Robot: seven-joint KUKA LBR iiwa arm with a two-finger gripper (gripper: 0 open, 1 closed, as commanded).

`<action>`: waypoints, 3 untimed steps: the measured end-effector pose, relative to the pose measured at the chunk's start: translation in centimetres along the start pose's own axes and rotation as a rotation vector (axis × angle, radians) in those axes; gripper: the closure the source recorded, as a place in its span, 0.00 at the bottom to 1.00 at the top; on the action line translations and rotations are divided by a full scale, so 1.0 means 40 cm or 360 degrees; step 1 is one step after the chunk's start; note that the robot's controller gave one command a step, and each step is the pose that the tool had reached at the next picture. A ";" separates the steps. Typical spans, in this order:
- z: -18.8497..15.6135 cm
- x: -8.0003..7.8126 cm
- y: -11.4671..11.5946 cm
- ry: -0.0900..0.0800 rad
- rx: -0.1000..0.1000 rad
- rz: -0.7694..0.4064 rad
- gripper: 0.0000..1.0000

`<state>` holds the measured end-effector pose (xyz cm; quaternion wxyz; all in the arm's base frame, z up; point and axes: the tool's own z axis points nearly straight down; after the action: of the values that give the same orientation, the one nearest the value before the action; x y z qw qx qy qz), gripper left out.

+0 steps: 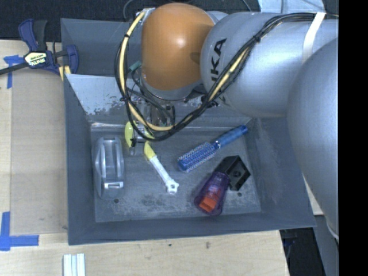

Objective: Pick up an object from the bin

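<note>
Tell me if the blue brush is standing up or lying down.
Lying down. The blue brush rests lengthwise on the bin floor, handle toward the view's upper right.

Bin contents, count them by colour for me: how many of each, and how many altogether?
Clear: 1, plastic holder
White with yellow end: 1, small tool
Blue: 1, brush
Purple: 1, translucent piece
Black: 1, block
Total: 5

A single camera looks steeply down into the grey bin (pixel 77 171) from close above (tilted slightly off vertical), with the arm (pixel 270 56) reaching in from three o'clock.
</note>
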<state>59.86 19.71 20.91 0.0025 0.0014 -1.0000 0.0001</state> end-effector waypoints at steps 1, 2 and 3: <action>-0.004 0.001 -0.001 -0.0001 0.0000 0.0001 0.00; 0.022 -0.016 0.002 -0.0018 -0.0002 -0.0130 0.00; -0.008 0.017 -0.060 0.0015 0.0001 -0.0359 0.00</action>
<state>59.20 17.32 21.25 0.0073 0.1141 -0.9934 0.0002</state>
